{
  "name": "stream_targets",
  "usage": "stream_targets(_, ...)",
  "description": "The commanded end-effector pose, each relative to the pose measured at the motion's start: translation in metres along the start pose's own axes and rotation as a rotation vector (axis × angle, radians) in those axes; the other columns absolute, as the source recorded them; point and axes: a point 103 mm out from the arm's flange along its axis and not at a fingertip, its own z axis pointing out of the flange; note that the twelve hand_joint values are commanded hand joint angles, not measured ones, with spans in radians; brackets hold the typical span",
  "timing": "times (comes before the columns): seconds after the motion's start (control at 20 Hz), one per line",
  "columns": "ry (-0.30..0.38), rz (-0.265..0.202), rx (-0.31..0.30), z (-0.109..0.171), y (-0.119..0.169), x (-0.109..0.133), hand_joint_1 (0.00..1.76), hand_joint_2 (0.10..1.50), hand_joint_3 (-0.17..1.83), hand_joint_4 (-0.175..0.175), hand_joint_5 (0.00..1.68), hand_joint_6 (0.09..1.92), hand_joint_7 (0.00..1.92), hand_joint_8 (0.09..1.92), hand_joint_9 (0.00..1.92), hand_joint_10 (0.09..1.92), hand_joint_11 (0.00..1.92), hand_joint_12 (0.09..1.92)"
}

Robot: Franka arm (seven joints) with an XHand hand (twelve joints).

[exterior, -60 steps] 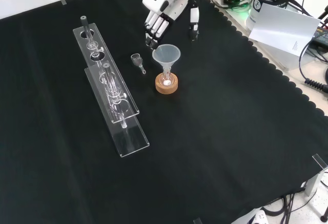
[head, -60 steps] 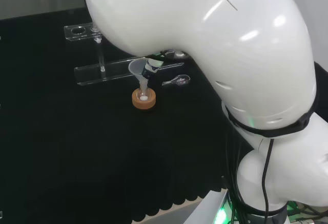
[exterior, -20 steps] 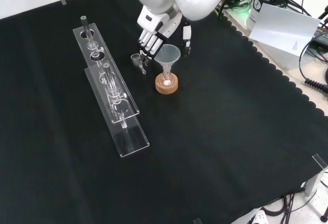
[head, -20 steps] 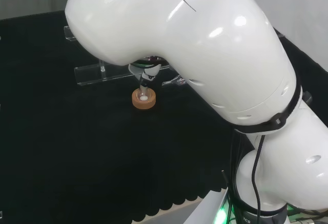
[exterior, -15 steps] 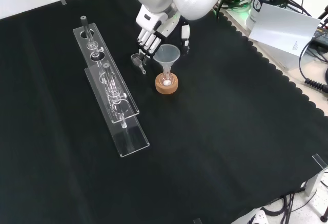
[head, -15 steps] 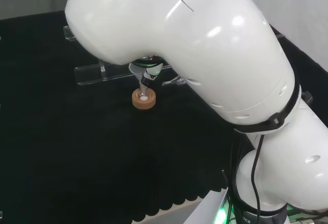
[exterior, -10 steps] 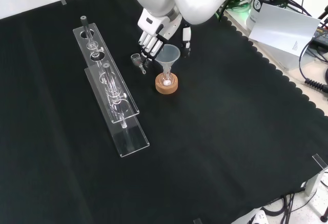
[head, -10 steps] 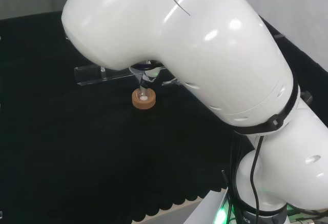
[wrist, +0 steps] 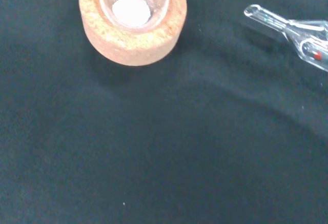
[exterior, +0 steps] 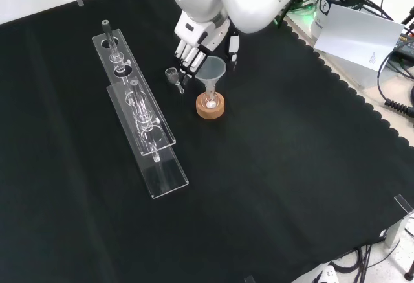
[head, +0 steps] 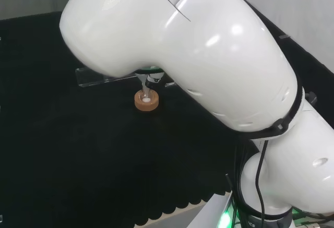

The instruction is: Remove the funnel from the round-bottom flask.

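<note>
In the head view we see one cork stand [head: 146, 100] with the round-bottom flask [head: 147, 96] seated in it, the arm's link covering most of the funnel above.

In the front view one funnel [exterior: 211, 68] sits in the flask's neck, so we judge the removal not yet done. The hand [exterior: 194, 37] is at the funnel, fingers and thumb on either side of its rim. We count one clear rack with two levels and one small glass piece [exterior: 173, 76].

In the wrist view we find white powder [wrist: 131, 9] in the flask.
</note>
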Motion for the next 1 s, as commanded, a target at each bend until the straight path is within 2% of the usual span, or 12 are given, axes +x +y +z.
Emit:
stream_targets(0.05,-0.059,-0.001,-0.051,-0.003,0.0,0.008,0.8,0.98,-0.17,-0.104,0.34,0.09,0.29,0.73,0.47,0.69,0.34,1.35)
stream_targets(0.4,-0.061,-0.005,-0.073,-0.015,-0.007,0.006,0.82,1.01,-0.17,-0.091,0.45,0.09,0.43,0.74,0.54,0.64,0.38,1.33)
stream_targets(1.0,-0.041,0.026,-0.135,-0.057,-0.038,-0.005,0.82,1.01,-0.17,-0.089,0.46,0.09,0.44,0.73,0.57,0.62,0.39,1.32)
